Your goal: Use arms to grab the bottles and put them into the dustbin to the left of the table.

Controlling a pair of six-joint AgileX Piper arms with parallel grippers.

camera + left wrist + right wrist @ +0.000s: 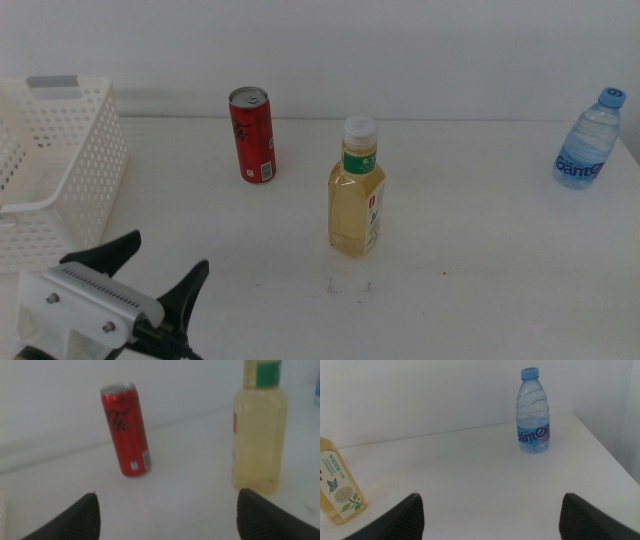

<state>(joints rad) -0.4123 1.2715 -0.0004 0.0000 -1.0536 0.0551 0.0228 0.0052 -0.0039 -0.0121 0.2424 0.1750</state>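
A tall red can [252, 134] stands at the back of the white table [480, 250]. A clear bottle of yellow liquid [357, 190] with a white cap and green label stands in the middle. A small blue-capped water bottle [588, 141] stands at the far right. The white perforated dustbin [62, 160] sits at the left. My left gripper [160, 265] is open at the front left, apart from all of them, and its wrist view shows the can [126, 430] and the yellow bottle [259, 425] ahead. My right gripper [490, 512] is open and empty, out of the middle view, and faces the water bottle [533, 411].
The dustbin has a grey handle strip [53, 82] on its far rim. A few tiny dark marks [350, 287] lie on the table in front of the yellow bottle. A white wall rises behind the table.
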